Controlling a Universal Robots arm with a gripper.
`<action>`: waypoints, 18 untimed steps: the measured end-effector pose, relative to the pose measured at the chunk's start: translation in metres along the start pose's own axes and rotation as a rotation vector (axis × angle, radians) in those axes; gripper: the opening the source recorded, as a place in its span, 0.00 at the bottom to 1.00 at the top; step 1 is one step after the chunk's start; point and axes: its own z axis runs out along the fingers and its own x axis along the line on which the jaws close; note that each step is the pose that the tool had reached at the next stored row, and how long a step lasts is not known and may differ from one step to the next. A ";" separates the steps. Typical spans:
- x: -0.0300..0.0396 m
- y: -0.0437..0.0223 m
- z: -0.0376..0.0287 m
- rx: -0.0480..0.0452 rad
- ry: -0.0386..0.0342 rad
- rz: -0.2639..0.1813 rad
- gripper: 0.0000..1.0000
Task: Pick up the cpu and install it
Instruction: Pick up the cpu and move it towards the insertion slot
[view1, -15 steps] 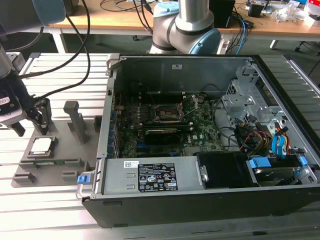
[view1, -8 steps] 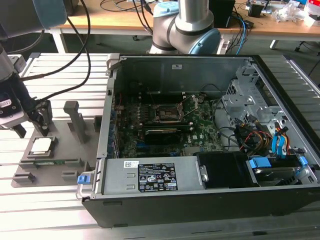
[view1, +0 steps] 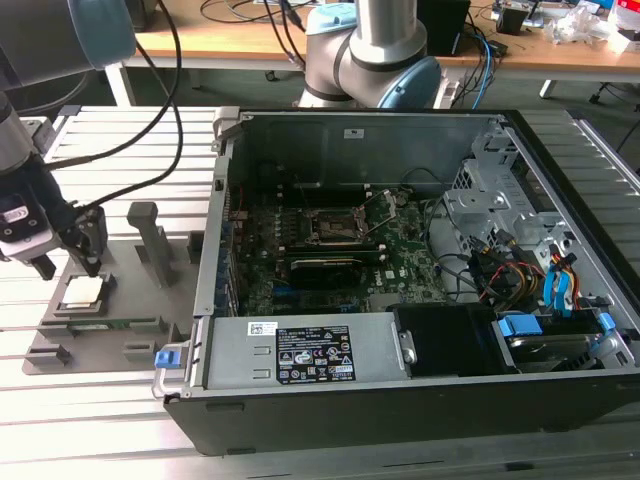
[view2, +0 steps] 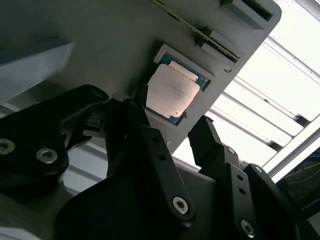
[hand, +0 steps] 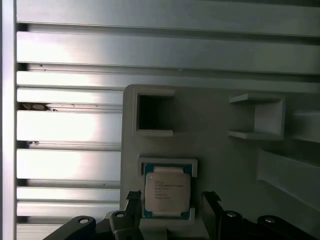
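The cpu (view1: 83, 291) is a small square chip with a silvery top, lying flat in a recess of the grey fixture plate (view1: 130, 290) at the exterior view's left. It also appears in both wrist views, the cpu (view2: 173, 90) and the cpu (hand: 167, 190). My gripper (view1: 68, 268) hangs just above it, open, with one black finger (hand: 131, 207) on each side of the chip and not touching it. The black socket frame (view1: 338, 228) with its metal lever sits open on the motherboard inside the computer case (view1: 400, 400).
The fixture plate carries upright grey posts (view1: 150, 240) and a long green card (view1: 110, 323) lying in a slot near the cpu. The open case stands at the exterior view's right, full of cables and a drive bay. A second arm's base (view1: 370, 50) stands behind the case. Slotted aluminium table (view1: 90, 420) lies below.
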 end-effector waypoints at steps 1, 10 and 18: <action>0.0001 0.0000 0.0019 0.0000 0.0000 0.000 0.60; -0.0013 -0.0055 0.0119 0.0000 0.0000 0.000 0.60; -0.0069 -0.0054 0.0184 -0.0014 0.0415 -0.002 0.60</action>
